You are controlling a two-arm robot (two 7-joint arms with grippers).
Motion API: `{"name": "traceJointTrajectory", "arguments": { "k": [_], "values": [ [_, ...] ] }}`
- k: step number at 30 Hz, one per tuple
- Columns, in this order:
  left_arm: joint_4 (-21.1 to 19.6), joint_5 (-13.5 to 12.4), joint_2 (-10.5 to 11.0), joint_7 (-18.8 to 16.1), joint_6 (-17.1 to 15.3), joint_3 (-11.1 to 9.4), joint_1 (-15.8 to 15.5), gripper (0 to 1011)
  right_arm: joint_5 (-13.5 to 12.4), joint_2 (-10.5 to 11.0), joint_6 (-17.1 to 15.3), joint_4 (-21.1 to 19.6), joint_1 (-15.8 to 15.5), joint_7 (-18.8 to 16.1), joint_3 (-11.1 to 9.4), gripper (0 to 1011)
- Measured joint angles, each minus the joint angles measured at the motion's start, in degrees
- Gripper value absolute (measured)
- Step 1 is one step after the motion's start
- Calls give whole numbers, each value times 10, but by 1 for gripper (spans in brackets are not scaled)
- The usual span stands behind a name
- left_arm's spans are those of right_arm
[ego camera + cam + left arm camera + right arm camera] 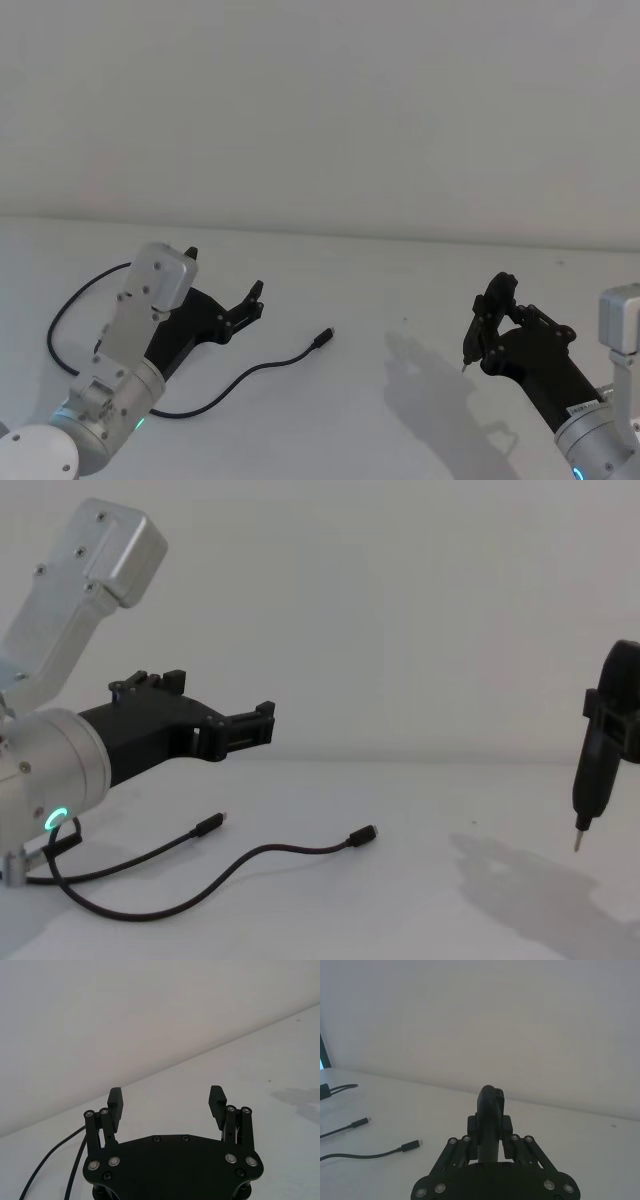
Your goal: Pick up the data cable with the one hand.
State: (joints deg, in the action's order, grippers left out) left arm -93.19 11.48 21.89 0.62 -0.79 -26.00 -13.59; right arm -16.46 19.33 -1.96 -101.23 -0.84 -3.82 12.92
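Nearest the robot: left arm's silver wrist with green ring [55, 818] at the near left of the table [400, 280]. Data cable [262, 367] lies flat on the table by it, not held. Its near bend runs under the wrist, and a loop goes round the arm's outer left side. One plug [325, 337] ends out toward the table middle. Chest view has a second plug [210, 823] lying a bit left of the first, under the gripper.

Left gripper [225, 272] is raised off the table above the cable, pointing forward and to the right. Its jaws are spread wide with nothing between them, and both pads [218, 1102] are bare in the wrist view. It is not touching the cable.

Right gripper [492, 305] is on the right side, well apart from the cable and off the table. It is clamped on a pen-shaped tool [600, 760] with the tip pointing down, clear of the surface.

Farthest: the table's back edge, then a plain pale wall [320, 100]
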Motion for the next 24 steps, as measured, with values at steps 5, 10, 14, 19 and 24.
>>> {"name": "traceJointTrajectory", "arguments": {
  "k": [5, 10, 14, 19, 24],
  "values": [
    [0, 0, 0, 0, 0, 0, 0, 1001, 0, 0, 0, 0, 0, 0, 0, 274],
    [0, 0, 0, 0, 0, 0, 0, 1001, 0, 0, 0, 0, 0, 0, 0, 274],
    [0, 0, 0, 0, 0, 0, 0, 1001, 0, 0, 0, 0, 0, 0, 0, 274],
    [0, 0, 0, 0, 0, 0, 0, 1001, 0, 0, 0, 0, 0, 0, 0, 274],
    [0, 0, 0, 0, 0, 0, 0, 1001, 0, 0, 0, 0, 0, 0, 0, 274]
  ]
}}
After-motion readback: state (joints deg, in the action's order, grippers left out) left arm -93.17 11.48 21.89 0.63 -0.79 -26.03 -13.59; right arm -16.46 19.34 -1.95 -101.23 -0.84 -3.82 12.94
